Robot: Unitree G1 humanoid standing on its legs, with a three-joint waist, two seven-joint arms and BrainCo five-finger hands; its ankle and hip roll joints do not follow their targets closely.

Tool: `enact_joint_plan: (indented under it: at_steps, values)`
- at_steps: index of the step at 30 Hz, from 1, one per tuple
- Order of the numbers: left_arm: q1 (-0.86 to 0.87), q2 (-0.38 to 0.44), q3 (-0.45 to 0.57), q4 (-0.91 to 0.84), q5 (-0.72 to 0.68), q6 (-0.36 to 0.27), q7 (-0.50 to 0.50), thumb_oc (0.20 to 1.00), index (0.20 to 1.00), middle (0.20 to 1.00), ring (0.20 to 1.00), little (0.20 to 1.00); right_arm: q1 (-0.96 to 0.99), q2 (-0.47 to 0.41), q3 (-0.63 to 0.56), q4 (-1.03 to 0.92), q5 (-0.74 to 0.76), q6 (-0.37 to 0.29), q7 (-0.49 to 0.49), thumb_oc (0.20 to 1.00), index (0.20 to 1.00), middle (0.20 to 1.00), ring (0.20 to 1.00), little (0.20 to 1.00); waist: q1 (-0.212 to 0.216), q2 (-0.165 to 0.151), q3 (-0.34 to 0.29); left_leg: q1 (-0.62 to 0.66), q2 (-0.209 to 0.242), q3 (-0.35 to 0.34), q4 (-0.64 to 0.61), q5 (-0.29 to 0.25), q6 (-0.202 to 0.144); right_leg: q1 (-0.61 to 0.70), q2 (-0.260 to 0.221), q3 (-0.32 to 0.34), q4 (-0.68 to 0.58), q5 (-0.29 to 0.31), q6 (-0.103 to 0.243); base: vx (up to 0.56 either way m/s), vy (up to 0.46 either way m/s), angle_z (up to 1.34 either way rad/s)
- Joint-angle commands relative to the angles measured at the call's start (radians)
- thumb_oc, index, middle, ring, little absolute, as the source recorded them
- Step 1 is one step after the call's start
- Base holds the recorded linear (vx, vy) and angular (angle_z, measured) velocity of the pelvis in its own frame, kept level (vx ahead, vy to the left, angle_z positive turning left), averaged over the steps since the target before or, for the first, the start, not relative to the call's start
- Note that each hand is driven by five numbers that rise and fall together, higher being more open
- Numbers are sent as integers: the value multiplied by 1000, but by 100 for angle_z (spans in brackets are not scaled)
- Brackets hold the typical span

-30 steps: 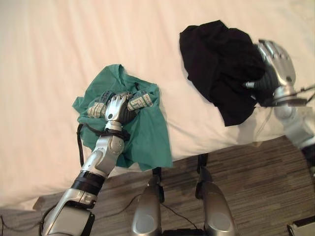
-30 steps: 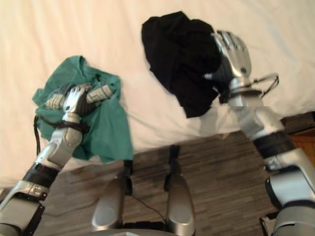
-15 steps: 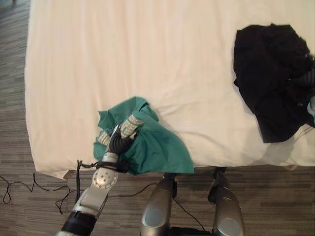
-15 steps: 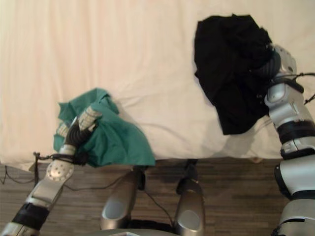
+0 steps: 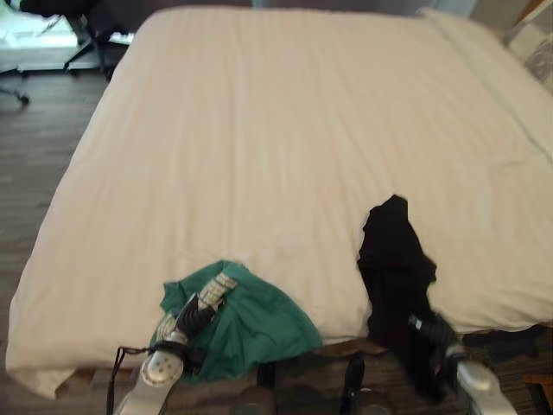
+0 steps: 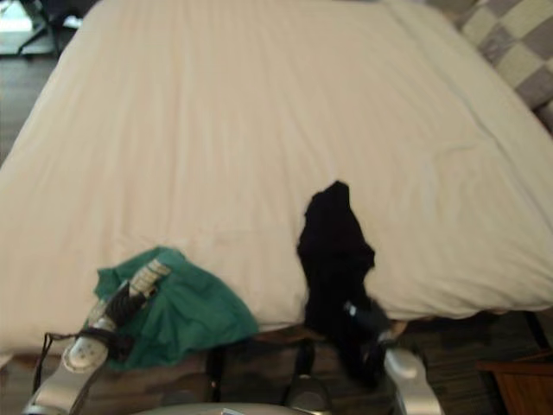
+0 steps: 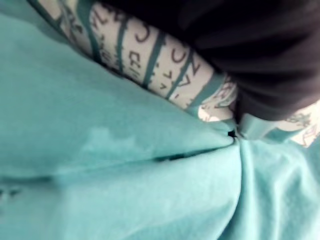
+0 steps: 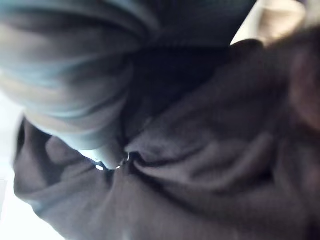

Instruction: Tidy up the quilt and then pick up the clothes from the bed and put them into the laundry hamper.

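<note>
A: Fingers of the left hand [image 5: 200, 309] curled into the green shirt [image 5: 259, 328], at the bed's near edge, left side; part of the cloth hangs over it.

B: Right side?

A: Black garment [image 5: 390, 268] drapes over the same edge. Right hand [image 6: 367, 324] sits among its folds, fingers bunching the cloth in the wrist view.

B: Free room?

A: Quilt [image 5: 285, 130] lies smooth and bare beyond both garments, up to the pillow [image 6: 510, 47] at far right.
</note>
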Motion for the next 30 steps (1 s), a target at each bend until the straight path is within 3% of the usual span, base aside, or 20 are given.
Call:
enact_joint_plan:
  at_steps: [1, 2, 3, 4, 8, 10, 13, 14, 15, 17, 19, 20, 21, 22, 24, 25, 26, 28, 29, 30]
  values:
    - [49, -17, 29, 21, -1, -5, -11, 200, 200, 200, 200, 200, 20, -3, 6, -1, 94, -7, 60, 200, 200, 200, 200, 200, -36, -2, -14, 0, 1, -13, 1, -45, 17, -65, 42, 176, 97, -82, 72, 84, 94, 0]
    - [73, -30, 36, 42, -18, -5, -8, 200, 200, 200, 200, 200, 37, -11, 13, 12, 98, -13, 63, 200, 200, 200, 200, 200, -46, 9, -29, 6, -11, -35, -10, -33, 22, -66, 105, 252, 106, -114, 55, 65, 74, 11]
    - [74, -30, 36, 42, -18, -5, -8, 200, 200, 200, 200, 200, 37, -11, 14, 13, 98, -14, 63, 200, 200, 200, 200, 200, -46, 9, -29, 9, -10, -34, -12, -34, 22, -65, 106, 252, 108, -116, 55, 80, 86, 26]
    - [86, -41, 31, 57, -24, -4, -2, 200, 200, 200, 200, 200, 18, -8, 36, 38, 73, -21, 48, 200, 200, 200, 200, 200, -48, 21, -31, 11, -24, -68, -17, -25, 28, -56, 158, 310, 118, -142, 29, 67, 44, 41]
    - [60, -75, 22, 100, -51, -9, 45, 200, 200, 200, 200, 200, -81, 5, 128, 76, 49, -27, 13, 200, 200, 200, 200, 200, -21, 37, -27, -18, -70, -143, 22, -24, 36, -21, 198, 376, 78, -151, -7, 40, 12, 52]
    - [48, -91, 27, 109, -71, -12, 67, 200, 200, 200, 200, 200, -137, 0, 177, 90, 27, -26, 2, 200, 200, 200, 200, 200, -3, 46, -17, -26, -85, -169, 32, -21, 37, -9, 193, 358, 56, -145, -11, -21, 6, 87]
    - [25, -123, 40, 121, -111, -28, 110, 200, 200, 200, 200, 200, -234, -23, 240, 76, -22, -46, -25, 200, 200, 200, 200, 200, 65, 77, -15, -78, -116, -231, 53, -1, 25, 7, 167, 282, 5, -157, -9, -134, 45, 101]
    - [-13, -130, 21, 130, -123, -35, 129, 200, 200, 200, 200, 200, -268, -44, 239, 54, -45, -61, -65, 200, 200, 200, 200, 200, 99, 98, 14, -135, -96, -171, 97, 9, -11, 8, 131, 175, 1, -180, -4, -243, 79, 179]
    - [-14, -130, 21, 130, -123, -35, 129, 200, 200, 200, 200, 200, -269, -44, 239, 55, -45, -61, -65, 200, 200, 200, 200, 200, 96, 98, 12, -139, -97, -174, 99, 11, -11, 5, 130, 172, 1, -179, -4, -308, 97, 236]
    - [-44, -146, 25, 194, -127, -44, 166, 200, 200, 200, 200, 200, -317, -27, 262, 56, -72, -65, -105, 200, 200, 200, 200, 200, 124, 98, 40, -150, 26, 32, 125, 5, -20, 26, 68, 5, 0, -163, 10, -289, 140, 290]
    - [-49, -154, 37, 231, -129, -45, 183, 200, 200, 200, 200, 200, -318, -19, 256, 59, -81, -67, -116, 200, 200, 200, 200, 200, 129, 89, 42, -153, 62, 47, 137, 7, -27, 36, 37, -52, 0, -149, 17, -229, 224, 174]
    - [-54, -167, 59, 290, -138, -41, 215, 200, 200, 200, 200, 200, -306, -7, 247, 68, -97, -64, -133, 200, 200, 200, 200, 200, 134, 75, 34, -135, 161, 109, 142, 20, -45, 57, -24, -154, 9, -133, 31, -194, 395, 168]
    - [-59, -173, 65, 313, -149, -35, 232, 200, 200, 200, 200, 200, -309, 2, 244, 83, -106, -57, -142, 200, 200, 200, 200, 200, 130, 74, 21, -113, 216, 147, 135, 19, -63, 79, -42, -184, 8, -138, 43, -110, 328, 195]
    - [-60, -173, 65, 314, -149, -36, 233, 200, 200, 200, 200, 200, -309, 3, 245, 84, -106, -58, -143, 200, 200, 200, 200, 200, 129, 75, 23, -110, 218, 145, 134, 19, -64, 83, -40, -186, 7, -139, 43, -26, 264, 193]
    - [-64, -182, 82, 359, -175, -32, 268, 200, 200, 200, 200, 200, -270, 24, 224, 84, -116, -55, -154, 200, 200, 200, 200, 200, 142, 78, -15, -90, 302, 220, 80, 61, -103, 123, -90, -280, 21, -136, 62, -67, 496, 180]
    - [-63, -182, 80, 359, -175, -32, 269, 200, 200, 200, 200, 200, -268, 24, 224, 83, -116, -54, -154, 200, 200, 200, 200, 200, 139, 79, -16, -89, 301, 217, 77, 63, -104, 125, -90, -284, 22, -137, 63, -24, 720, 176]
    - [-83, -187, 73, 383, -167, -32, 276, 200, 200, 200, 200, 200, -216, 41, 184, 76, -114, -53, -161, 200, 200, 200, 200, 200, 164, 73, -38, -96, 258, 173, 39, 50, -107, 153, -148, -353, 64, -115, 78, 12, 392, 184]
    - [-93, -182, 67, 382, -160, -37, 278, 200, 200, 200, 200, 200, -201, 46, 168, 81, -117, -53, -165, 200, 200, 200, 200, 200, 172, 67, -39, -111, 220, 135, 40, 36, -91, 162, -190, -389, 113, -82, 92, 76, 444, 206]
    - [-99, -175, 66, 373, -160, -40, 285, 200, 200, 200, 200, 200, -200, 53, 156, 88, -108, -51, -172, 200, 200, 200, 200, 200, 167, 56, -30, -118, 178, 106, 51, 16, -69, 153, -233, -393, 184, -51, 101, 211, 518, 156]
    - [-100, -161, 60, 349, -167, -55, 301, 200, 200, 200, 200, 200, -189, 56, 146, 67, -91, -60, -179, 200, 200, 200, 200, 200, 158, 58, -18, -118, 148, 73, 42, 9, -56, 126, -203, -318, 239, -60, 78, 200, 621, 168]
